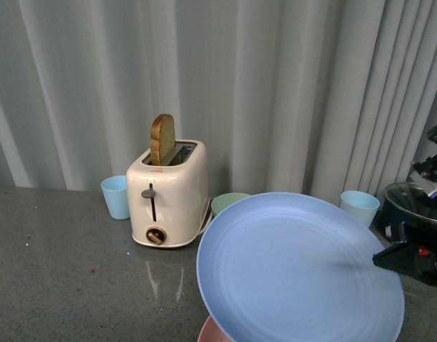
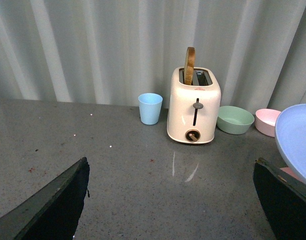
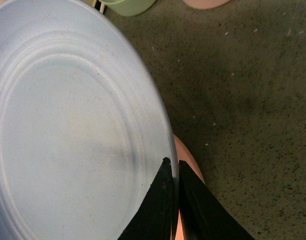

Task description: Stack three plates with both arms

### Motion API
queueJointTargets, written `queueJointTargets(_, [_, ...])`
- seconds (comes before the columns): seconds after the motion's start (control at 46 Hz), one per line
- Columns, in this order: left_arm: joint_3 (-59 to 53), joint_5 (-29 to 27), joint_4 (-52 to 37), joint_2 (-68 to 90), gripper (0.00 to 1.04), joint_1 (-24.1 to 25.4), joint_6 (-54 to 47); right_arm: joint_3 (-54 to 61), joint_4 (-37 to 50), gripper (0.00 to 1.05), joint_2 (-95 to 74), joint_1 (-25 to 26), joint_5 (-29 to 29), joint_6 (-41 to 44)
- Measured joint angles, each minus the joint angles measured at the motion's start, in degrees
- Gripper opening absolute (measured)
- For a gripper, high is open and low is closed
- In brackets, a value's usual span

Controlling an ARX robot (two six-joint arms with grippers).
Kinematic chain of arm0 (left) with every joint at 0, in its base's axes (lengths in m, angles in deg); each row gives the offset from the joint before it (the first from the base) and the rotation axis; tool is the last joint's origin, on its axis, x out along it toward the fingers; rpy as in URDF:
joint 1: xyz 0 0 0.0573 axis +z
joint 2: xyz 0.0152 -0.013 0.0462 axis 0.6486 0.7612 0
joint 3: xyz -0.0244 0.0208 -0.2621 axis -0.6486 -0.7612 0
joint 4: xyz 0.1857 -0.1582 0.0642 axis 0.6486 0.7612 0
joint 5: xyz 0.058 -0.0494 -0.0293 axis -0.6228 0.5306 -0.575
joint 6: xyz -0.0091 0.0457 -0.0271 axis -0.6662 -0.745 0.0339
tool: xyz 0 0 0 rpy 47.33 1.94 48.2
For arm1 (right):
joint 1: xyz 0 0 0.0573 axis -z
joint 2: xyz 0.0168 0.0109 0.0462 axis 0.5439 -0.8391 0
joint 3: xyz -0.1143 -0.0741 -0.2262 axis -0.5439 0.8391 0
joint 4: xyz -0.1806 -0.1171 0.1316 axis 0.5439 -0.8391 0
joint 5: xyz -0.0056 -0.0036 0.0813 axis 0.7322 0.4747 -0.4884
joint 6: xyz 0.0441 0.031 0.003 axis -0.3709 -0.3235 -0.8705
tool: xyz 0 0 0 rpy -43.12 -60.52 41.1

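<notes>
Right end effector (image 3: pixel 173 172) pinched shut on the rim of the light blue plate (image 1: pixel 296 267), one finger above and one below. Left end effector (image 2: pixel 167 200) spread wide with nothing between its fingers, hovering over bare grey speckled tabletop (image 2: pixel 68 135). Blue plate held tilted above the tabletop, over a pink plate (image 1: pixel 212 333) peeking out at 8 o'clock of it. Grey pleated curtain (image 1: pixel 275 85) closing the far side. Cream toaster (image 1: pixel 168 192) at 10 o'clock from the blue plate, a slice of toast (image 1: pixel 162 139) upright in one slot. Pale blue cup (image 1: pixel 115 197) just beside the toaster at its 9 o'clock; green bowl (image 2: pixel 235 119) and pink bowl (image 2: pixel 267 121) at its 3 o'clock; a second pale blue cup (image 1: pixel 360 207) at 1 o'clock from the plate. Contents of cups and bowls hidden. Open tabletop broad at 8 to 9 o'clock of the plate. Dark pot with glass lid (image 1: pixel 418 206) near the right edge.
</notes>
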Motion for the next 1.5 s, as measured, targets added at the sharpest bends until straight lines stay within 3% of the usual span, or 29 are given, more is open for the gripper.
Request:
queueJointTargets(0.347, [0.00, 0.02, 0.00, 0.00, 0.98, 0.00, 0.00, 4.33, 3.72, 0.03, -3.63, -3.04, 0.00, -2.34])
queueJointTargets(0.825, [0.00, 0.02, 0.00, 0.00, 0.98, 0.00, 0.00, 6.54, 4.52, 0.04, -6.73, -1.92, 1.51, -1.86])
queueJointTargets(1.194, [0.00, 0.02, 0.00, 0.00, 0.98, 0.00, 0.00, 6.64, 2.93, 0.77, -5.25, -0.52, 1.14, -1.95])
queueJointTargets(1.325, [0.00, 0.02, 0.00, 0.00, 0.98, 0.00, 0.00, 8.00, 1.88, 0.98, -1.11, 1.36, 0.17, -1.97])
queueJointTargets(1.498, [0.00, 0.02, 0.00, 0.00, 0.98, 0.00, 0.00, 10.51, -1.86, 0.97, 9.44, 7.26, 2.14, -1.97])
